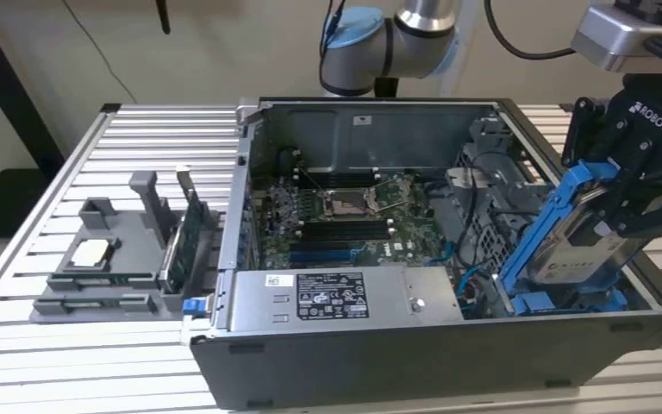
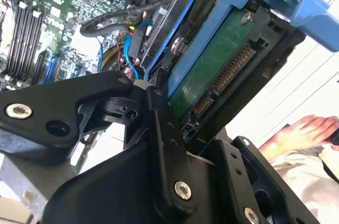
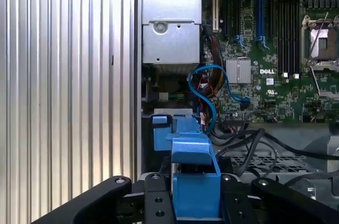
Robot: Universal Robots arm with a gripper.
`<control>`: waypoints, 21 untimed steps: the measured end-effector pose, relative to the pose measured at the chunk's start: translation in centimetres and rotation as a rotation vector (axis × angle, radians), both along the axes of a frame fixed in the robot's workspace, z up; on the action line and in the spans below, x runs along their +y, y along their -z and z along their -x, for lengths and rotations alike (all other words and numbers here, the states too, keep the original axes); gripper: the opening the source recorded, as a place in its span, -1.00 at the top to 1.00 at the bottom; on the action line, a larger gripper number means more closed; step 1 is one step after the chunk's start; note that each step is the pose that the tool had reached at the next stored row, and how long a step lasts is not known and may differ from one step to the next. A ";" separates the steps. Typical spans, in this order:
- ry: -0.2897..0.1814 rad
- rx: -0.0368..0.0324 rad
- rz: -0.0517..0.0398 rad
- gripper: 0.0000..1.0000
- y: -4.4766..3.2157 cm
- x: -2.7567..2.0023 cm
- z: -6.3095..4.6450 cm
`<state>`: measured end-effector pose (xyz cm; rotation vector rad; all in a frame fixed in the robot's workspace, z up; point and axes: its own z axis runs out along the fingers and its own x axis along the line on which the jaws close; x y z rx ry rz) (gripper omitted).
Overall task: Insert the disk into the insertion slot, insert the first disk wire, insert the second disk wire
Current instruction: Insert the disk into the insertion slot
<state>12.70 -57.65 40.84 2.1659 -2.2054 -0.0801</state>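
The disk (image 1: pixel 584 246), a silver-grey drive in a bright blue carrier, stands steeply tilted at the exterior view's right end of the open computer case. My black gripper (image 1: pixel 621 216) is shut on its upper part. Its lower end rests in the insertion slot (image 1: pixel 561 304), a dark metal bay with blue fittings. The second wrist view has the disk's green circuit board (image 2: pixel 212 70) and connector facing the camera, next to a black finger (image 2: pixel 161 128). In the first wrist view the blue carrier (image 3: pixel 193 179) sits between my fingers, above the slot's blue fittings (image 3: pixel 164 128). Blue cables (image 3: pixel 209 94) lie loose beside the slot.
The grey labelled power-supply box (image 1: pixel 331 295) fills the case's near side and the motherboard (image 1: pixel 343 216) lies behind it. A grey fixture (image 1: pixel 113 259) with parts stands on the slatted table (image 1: pixel 135 138) at the exterior view's left. A person's hand (image 2: pixel 304 131) rests outside the case.
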 end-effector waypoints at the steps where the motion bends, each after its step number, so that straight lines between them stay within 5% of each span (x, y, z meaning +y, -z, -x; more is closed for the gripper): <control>1: 0.000 0.0005 -0.0004 0.35 0.14 0.00 0.0; 14: 0.000 0.0011 -0.0017 0.35 2.44 -0.06 0.0; 21: 0.000 0.0012 -0.0016 0.32 2.52 -0.06 0.0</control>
